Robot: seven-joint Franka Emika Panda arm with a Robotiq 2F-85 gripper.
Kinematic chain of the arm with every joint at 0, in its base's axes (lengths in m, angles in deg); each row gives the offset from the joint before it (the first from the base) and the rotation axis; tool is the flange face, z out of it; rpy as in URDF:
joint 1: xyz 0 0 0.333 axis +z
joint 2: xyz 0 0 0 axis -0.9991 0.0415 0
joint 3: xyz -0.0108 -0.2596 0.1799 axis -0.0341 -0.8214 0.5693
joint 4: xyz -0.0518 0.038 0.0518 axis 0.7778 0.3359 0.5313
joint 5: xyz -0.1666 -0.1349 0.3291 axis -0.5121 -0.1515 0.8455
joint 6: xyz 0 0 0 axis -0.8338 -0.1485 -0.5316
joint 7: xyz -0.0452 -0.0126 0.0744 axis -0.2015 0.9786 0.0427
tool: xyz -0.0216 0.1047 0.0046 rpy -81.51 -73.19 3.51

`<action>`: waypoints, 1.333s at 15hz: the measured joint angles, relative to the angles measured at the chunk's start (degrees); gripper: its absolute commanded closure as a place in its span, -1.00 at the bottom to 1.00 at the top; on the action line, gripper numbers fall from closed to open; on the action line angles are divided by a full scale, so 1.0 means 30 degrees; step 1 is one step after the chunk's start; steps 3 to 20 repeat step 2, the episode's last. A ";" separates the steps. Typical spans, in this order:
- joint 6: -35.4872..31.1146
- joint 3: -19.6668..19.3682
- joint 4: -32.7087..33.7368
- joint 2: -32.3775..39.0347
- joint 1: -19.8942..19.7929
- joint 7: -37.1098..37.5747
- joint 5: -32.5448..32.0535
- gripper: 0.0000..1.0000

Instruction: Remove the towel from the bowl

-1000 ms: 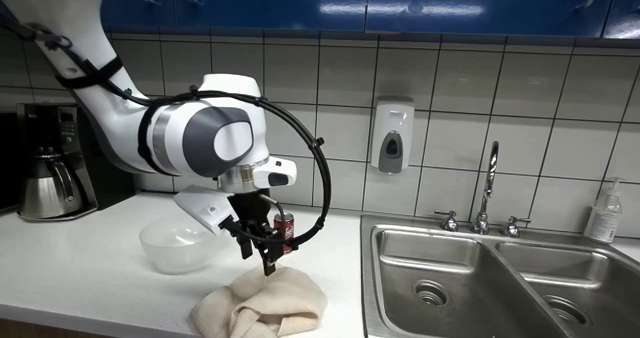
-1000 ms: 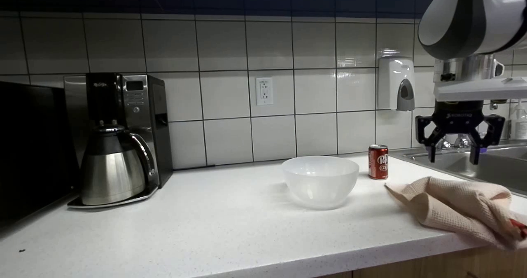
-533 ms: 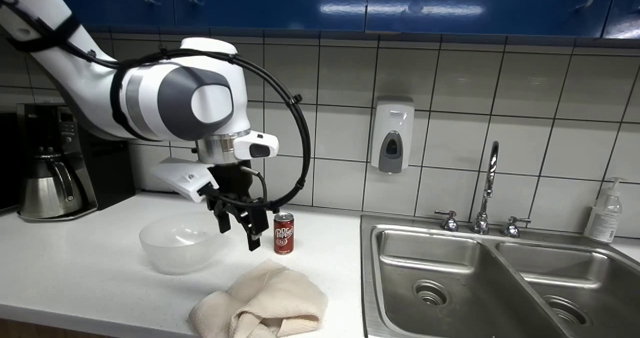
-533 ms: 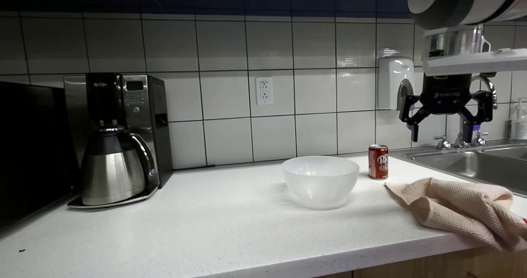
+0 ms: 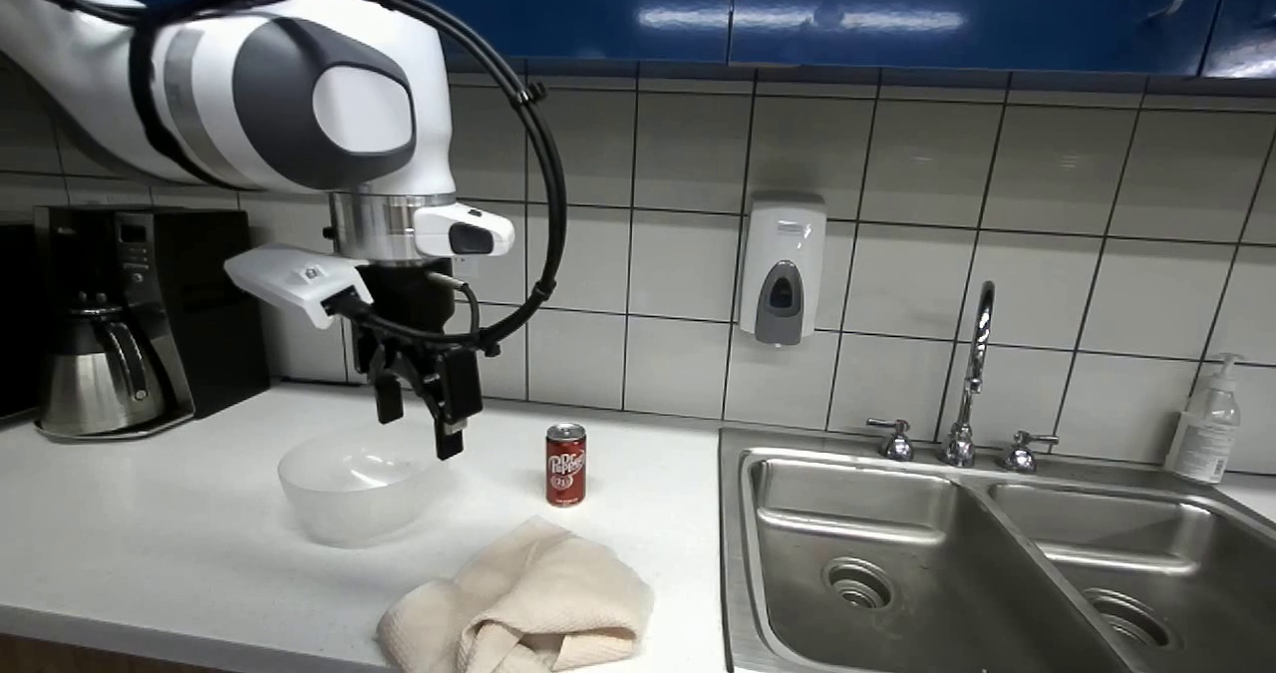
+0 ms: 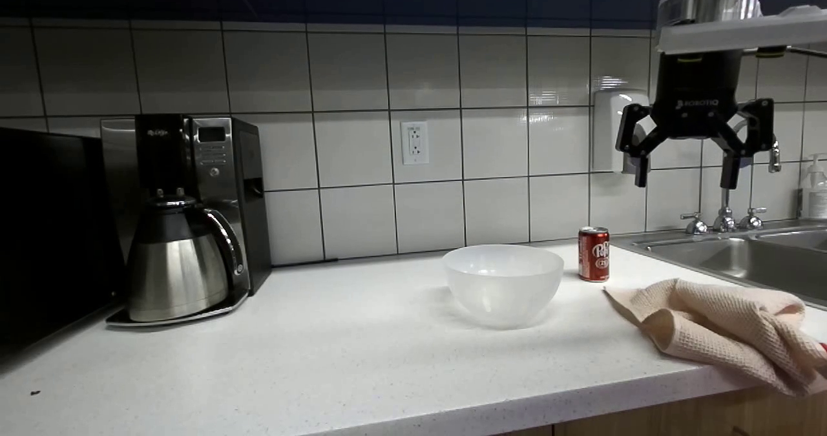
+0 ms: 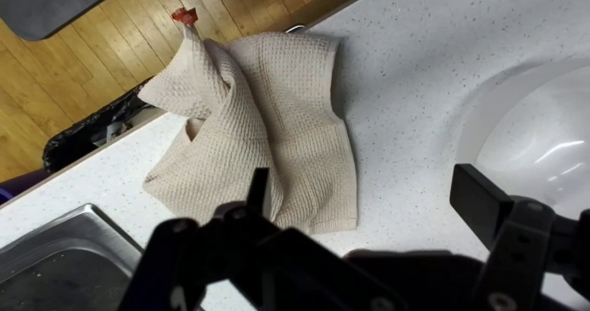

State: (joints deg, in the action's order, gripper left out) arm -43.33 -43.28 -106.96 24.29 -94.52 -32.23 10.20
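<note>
The beige waffle-weave towel [image 5: 538,593] lies crumpled on the counter. In an exterior view [image 6: 717,326] it hangs over the front edge, and the wrist view shows it too [image 7: 281,131]. The translucent white bowl [image 5: 349,499] stands upright and apart from the towel; it shows in an exterior view [image 6: 504,290] and partly in the wrist view [image 7: 534,131]. No towel shows in the bowl. My gripper [image 5: 419,429] is open with nothing between its fingers. It hangs above the counter, well above the towel, in an exterior view [image 6: 685,176] and the wrist view [image 7: 362,186].
A red soda can [image 6: 593,255] stands between bowl and sink, behind the towel. The steel double sink [image 5: 738,553] with faucet [image 5: 972,374] is beside the towel. A coffee maker [image 6: 187,229] stands at the far side. Blue cabinets [image 5: 897,5] hang above.
My open gripper has risen away from the towel and, in an exterior view, shifted toward the bowl's side. The can is now fully uncovered. The towel and bowl lie about where they were.
</note>
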 measured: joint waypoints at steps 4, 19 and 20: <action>0.0121 0.0012 -0.0001 -0.0086 0.0000 0.0000 0.0003 -1.00; 0.0121 0.0012 -0.0001 -0.0086 0.0000 0.0000 0.0003 -1.00; 0.0121 0.0012 -0.0001 -0.0086 0.0000 0.0000 0.0003 -1.00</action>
